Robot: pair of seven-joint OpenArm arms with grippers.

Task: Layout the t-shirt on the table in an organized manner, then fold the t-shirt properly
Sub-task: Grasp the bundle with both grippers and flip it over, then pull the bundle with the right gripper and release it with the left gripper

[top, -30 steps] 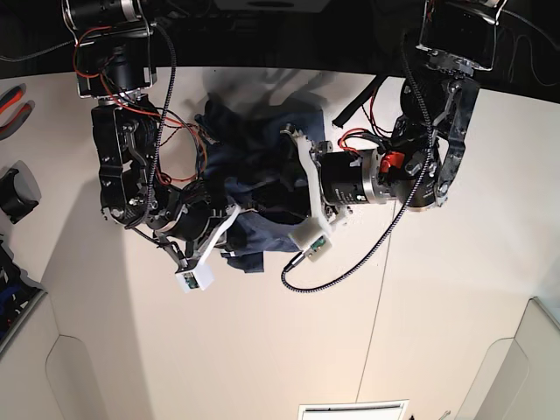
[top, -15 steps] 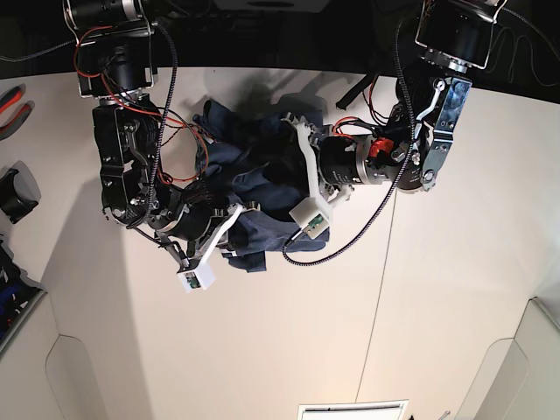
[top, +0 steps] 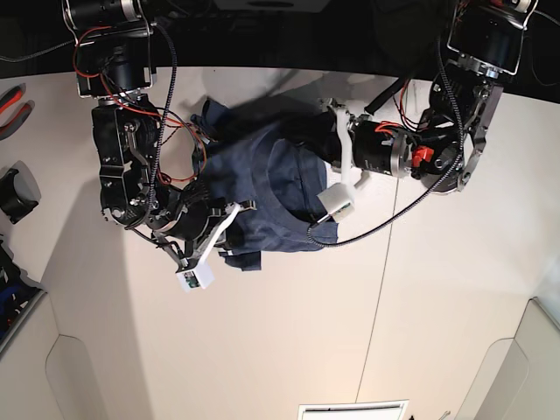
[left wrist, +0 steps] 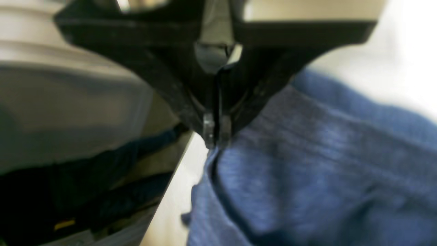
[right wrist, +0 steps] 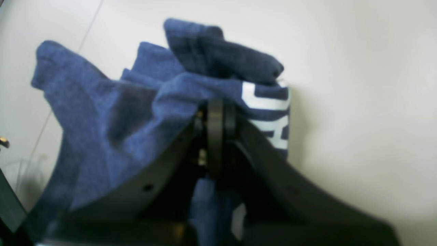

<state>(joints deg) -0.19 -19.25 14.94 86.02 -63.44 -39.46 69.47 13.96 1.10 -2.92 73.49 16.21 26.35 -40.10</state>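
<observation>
White desk (top: 289, 350) broad and mostly bare, thin dark seams crossing it. On its far half, between the two arms, the t-shirt (top: 262, 179): slate-blue, bunched and still far from laid flat. Stretched partly taut across the base view, long axis running roughly from lower left toward upper right, one rounded hem or neck edge curving along the near side. White lettering (right wrist: 269, 116) showing in the right wrist view, on the fold by the right arm. Neck and sleeves not separable in these views, so facing direction uncertain.

Left fingers (left wrist: 216, 131) clenched, tips pressed together on an edge of the fabric, cloth draping away from the tips. Right fingers (right wrist: 215, 112) likewise clamped on a bunched fold, cloth heaped over and around them.

Judged step: spreading out, both grips set. For doing it well: draw the two holds apart evenly, low over the desk, enough tension to pull out wrinkles yet no jerk that tears a pinch loose. Worth checking that each grip holds one layer only, else the body stays doubled.
</observation>
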